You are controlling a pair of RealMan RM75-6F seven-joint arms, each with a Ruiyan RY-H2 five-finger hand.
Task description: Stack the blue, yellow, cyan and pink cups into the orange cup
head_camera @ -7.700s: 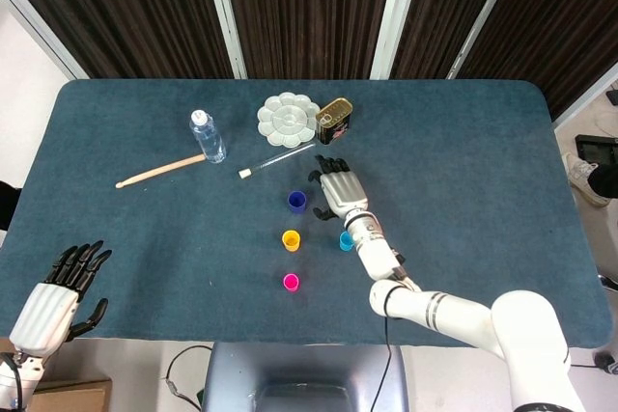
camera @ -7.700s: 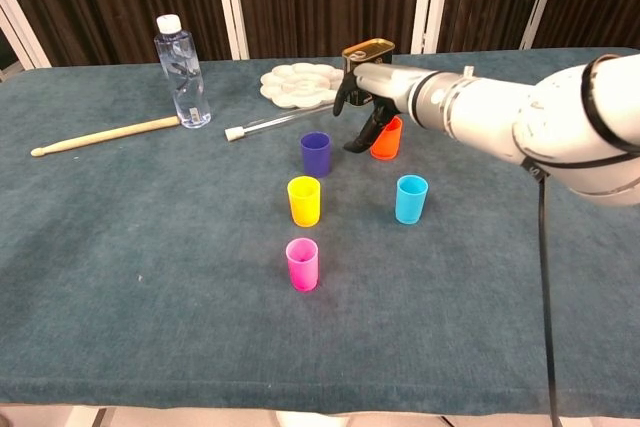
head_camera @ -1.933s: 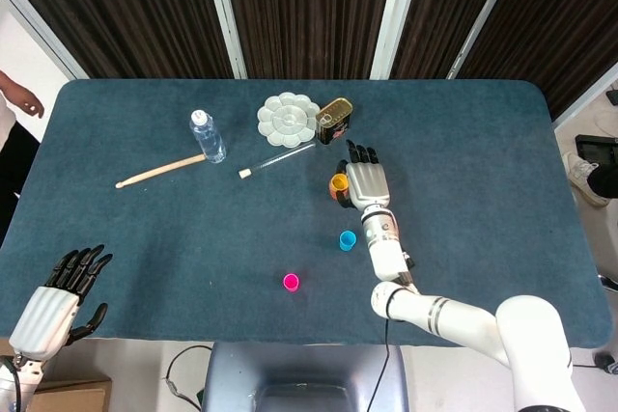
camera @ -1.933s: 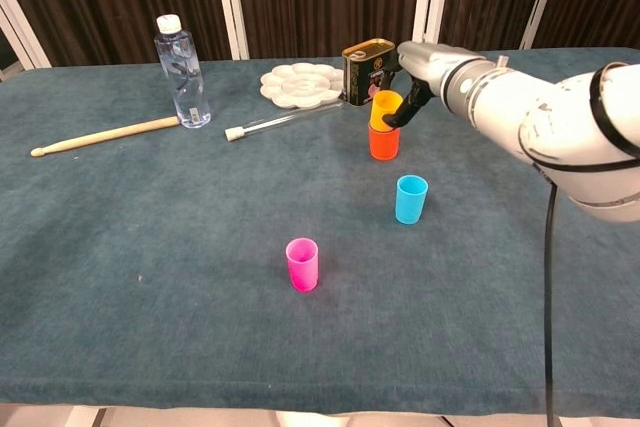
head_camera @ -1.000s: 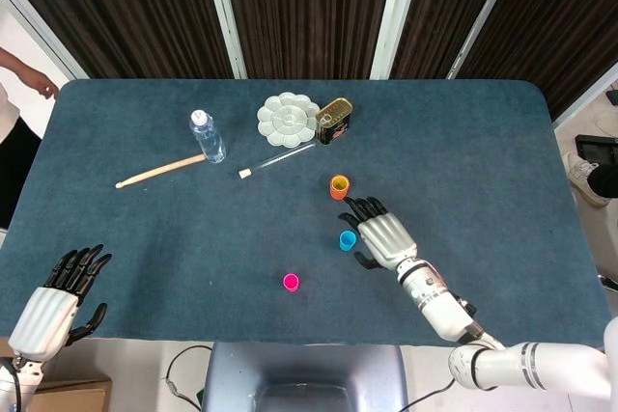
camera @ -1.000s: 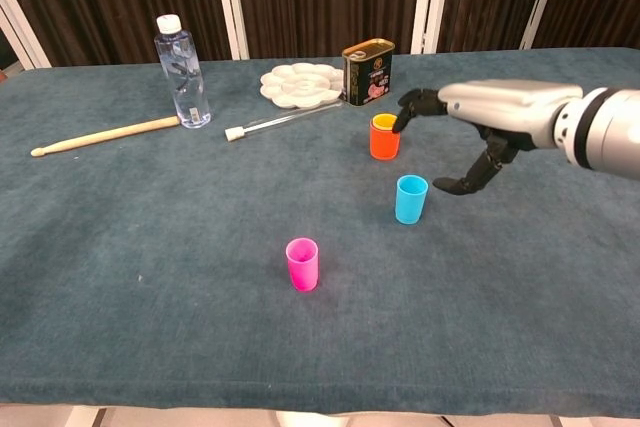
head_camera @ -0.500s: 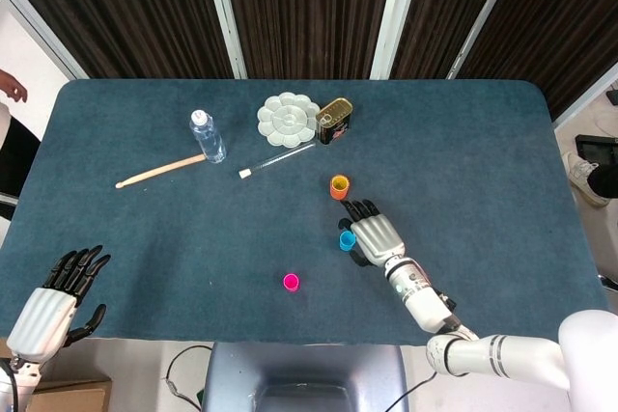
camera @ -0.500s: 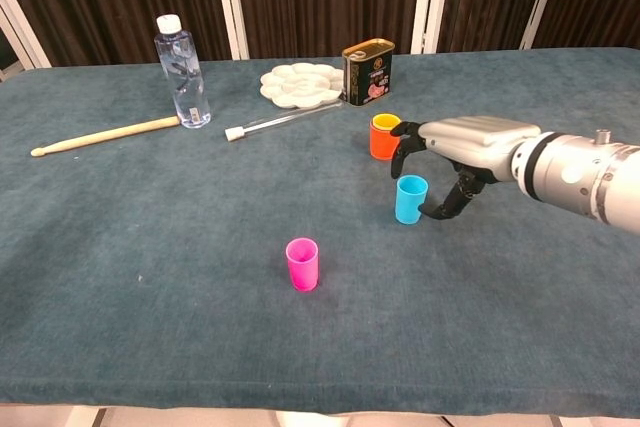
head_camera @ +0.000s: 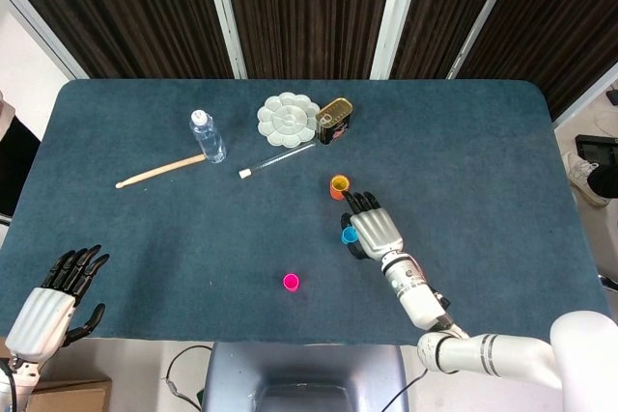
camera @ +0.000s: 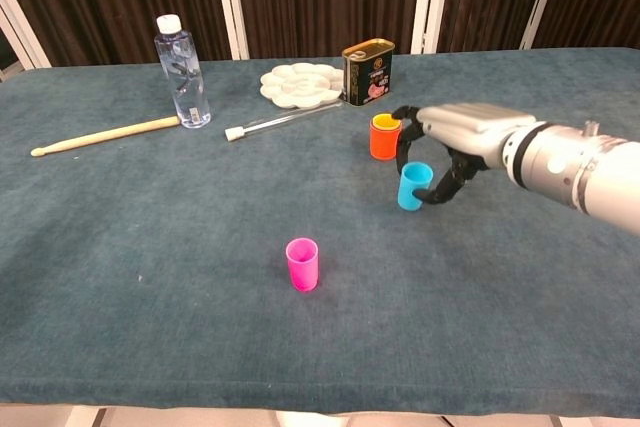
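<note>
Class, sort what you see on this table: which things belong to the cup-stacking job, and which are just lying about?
Job: orange cup with the yellow cup inside, cyan cup in the right hand, pink cup.

Lying about: water bottle, drumstick, paint palette, tin can, glass tube.

Bottle point(camera: 181, 70) left of palette point(camera: 299, 83), tin point(camera: 368, 72) right.

Orange cup point(camera: 384, 137) just behind right hand point(camera: 452, 143); tin point(camera: 367, 72) beyond; cloth toward pink cup point(camera: 302, 264) seemingly bare.
</note>
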